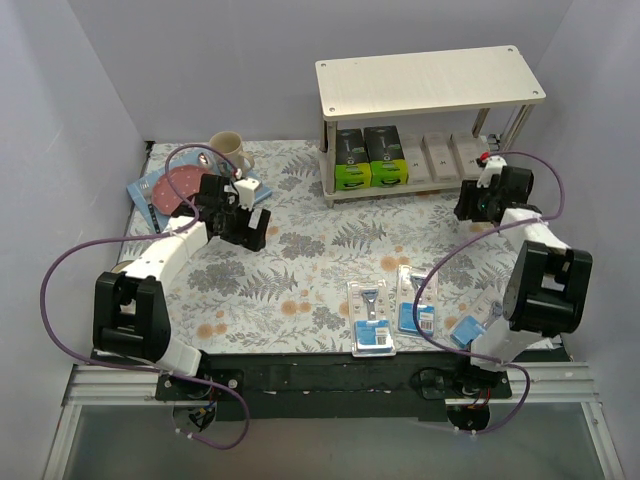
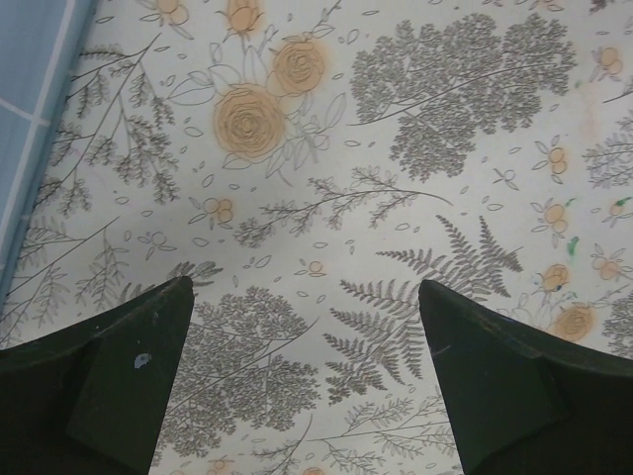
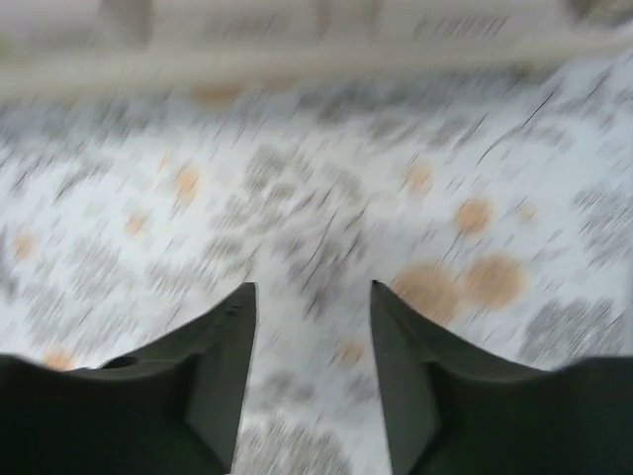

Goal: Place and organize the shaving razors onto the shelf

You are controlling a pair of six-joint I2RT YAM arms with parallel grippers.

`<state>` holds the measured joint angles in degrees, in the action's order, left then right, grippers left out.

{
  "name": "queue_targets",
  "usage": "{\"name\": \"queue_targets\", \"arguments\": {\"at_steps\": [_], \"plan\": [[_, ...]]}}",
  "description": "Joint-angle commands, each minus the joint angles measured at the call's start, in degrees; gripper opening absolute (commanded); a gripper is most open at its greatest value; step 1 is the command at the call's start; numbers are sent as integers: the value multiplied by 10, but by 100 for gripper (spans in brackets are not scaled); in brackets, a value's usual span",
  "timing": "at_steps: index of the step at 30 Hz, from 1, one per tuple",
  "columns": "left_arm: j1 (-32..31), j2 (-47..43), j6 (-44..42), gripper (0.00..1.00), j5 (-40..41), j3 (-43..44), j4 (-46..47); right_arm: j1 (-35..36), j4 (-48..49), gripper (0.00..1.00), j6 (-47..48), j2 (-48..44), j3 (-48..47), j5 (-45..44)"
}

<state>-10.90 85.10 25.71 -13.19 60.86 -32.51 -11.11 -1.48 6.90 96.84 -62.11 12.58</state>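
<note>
Pale matt wood shelf (image 1: pixel 430 85), matching legs (image 1: pixel 325 150)

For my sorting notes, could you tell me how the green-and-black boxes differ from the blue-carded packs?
The green-and-black boxes stand on the shelf's lower board; the blue-carded packs lie flat on the table. The boxes are bulky, the packs thin. Both are rectangular.

Top external: fixed high at the near side, looking down and forward over the whole floral cloth (image 1: pixel 300 265) to the shelf (image 1: pixel 430 85) at the far edge; the widest view.
Left wrist: close above the floral cloth, facing almost straight down past the left gripper (image 2: pixel 305 285).
Right wrist: low, tilted forward past the right gripper (image 3: pixel 312 287) toward the shelf's lower board; blurred.
Shared: the floral cloth shows in all three; the overhead view takes in both wrist cameras' patches.
</note>
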Motion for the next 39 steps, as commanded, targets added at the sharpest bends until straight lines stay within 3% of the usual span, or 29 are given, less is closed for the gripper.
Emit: {"name": "queue_targets", "arguments": {"at_steps": [1, 3, 4, 6, 7, 10, 14, 19, 23, 29, 35, 39], "plan": [[-26, -22, 32, 98, -52, 1, 28, 27, -188, 64, 70, -94, 54, 114], [-33, -25, 43, 98, -69, -7, 41, 59, -240, 76, 178, -110, 66, 200], [-39, -27, 47, 98, -75, -12, 46, 72, -336, 81, 247, -111, 57, 226], [-43, -35, 58, 98, -88, -14, 61, 109, -422, 87, 358, -105, 24, 256], [-44, -39, 62, 98, -91, -16, 63, 110, -491, 88, 484, -103, 13, 257], [-43, -58, 68, 98, -102, -22, 66, 141, -555, 88, 677, -91, -24, 216], [-44, -85, 65, 98, -97, -36, 68, 188, -587, 98, 865, -89, -23, 145], [-43, -121, 59, 98, -82, -65, 66, 270, -600, 98, 994, -84, 13, 72], [-42, -132, 50, 98, -74, -70, 58, 310, -551, 86, 1066, -95, 57, 40], [-36, -130, 43, 98, -73, -67, 49, 326, -541, 72, 1154, -85, 72, 6], [-33, -123, 36, 98, -64, -65, 54, 323, -578, 68, 1199, -94, 57, 4], [-31, -118, 36, 98, -64, -60, 54, 324, -552, 68, 1234, -110, 107, -5]]}}
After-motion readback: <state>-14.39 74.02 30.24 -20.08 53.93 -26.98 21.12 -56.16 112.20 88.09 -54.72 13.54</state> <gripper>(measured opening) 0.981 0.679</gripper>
